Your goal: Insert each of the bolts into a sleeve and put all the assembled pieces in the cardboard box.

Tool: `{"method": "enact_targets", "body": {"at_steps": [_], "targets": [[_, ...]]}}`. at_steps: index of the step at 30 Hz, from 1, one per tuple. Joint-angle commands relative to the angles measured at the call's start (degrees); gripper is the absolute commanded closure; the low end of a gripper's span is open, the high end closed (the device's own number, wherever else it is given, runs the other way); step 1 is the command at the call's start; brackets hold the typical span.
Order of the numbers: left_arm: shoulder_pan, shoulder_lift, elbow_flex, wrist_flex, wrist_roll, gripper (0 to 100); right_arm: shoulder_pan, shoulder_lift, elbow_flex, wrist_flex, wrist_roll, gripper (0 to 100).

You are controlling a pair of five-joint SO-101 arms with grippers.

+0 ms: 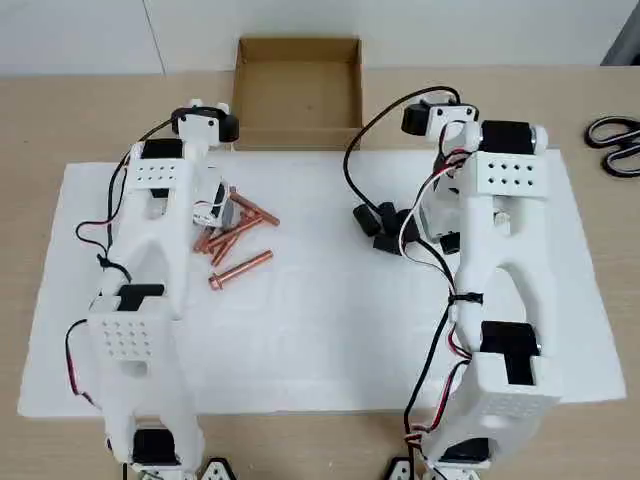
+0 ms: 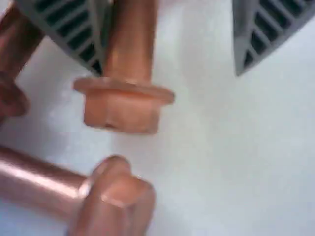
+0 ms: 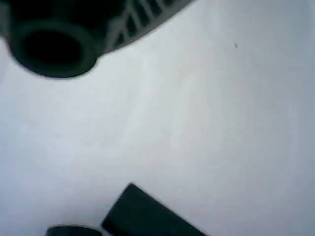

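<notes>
Several copper bolts [image 1: 235, 228] lie in a loose heap on the white mat [image 1: 320, 340], on the left arm's side. One more bolt [image 1: 240, 270] lies on its own, apart from the heap and nearer the arm bases. The left gripper [image 2: 167, 71] is down over the heap with its fingers [image 2: 74, 34] spread apart and gripping nothing. In the left wrist view one bolt's shaft runs alongside one grey finger and its flanged head [image 2: 123, 105] rests on the mat in the gap, while the other finger stands clear over bare mat. A second bolt head [image 2: 115, 196] lies just beside the first, and part of a third bolt shows at the picture's edge. Across the mat, a small cluster of black sleeves [image 1: 385, 222] lies beside the right arm, with the right gripper [image 1: 420, 228] low next to it. In the right wrist view one sleeve [image 3: 49, 46] has its open end toward the camera and sits against a grey ribbed part of the gripper. A black piece [image 3: 147, 216] lies on the mat near it. Whether the right gripper holds anything I cannot tell. The cardboard box [image 1: 300, 90] stands open at the far edge of the mat, between the two arms. A pair of scissors [image 1: 615, 145] lies on the tan table [image 1: 40, 120], off the mat beyond the right arm.
</notes>
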Motion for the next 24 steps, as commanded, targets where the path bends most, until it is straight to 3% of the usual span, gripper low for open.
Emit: {"method": "enact_targets", "body": {"at_steps": [1, 9, 24], "targets": [[0.18, 2.2, -4.0, -0.44, 0.0, 85, 0.48, -3.47, -2.64, 1.1, 0.35, 99.2], [0.44, 2.9, -5.93, -0.09, 0.09, 99, 0.48, -3.47, -2.29, 1.1, 0.35, 99.2], [0.62, 2.9, -25.36, 18.11, 0.09, 99, 0.48, -3.74, 0.7, 0.66, 0.35, 99.2]]}}
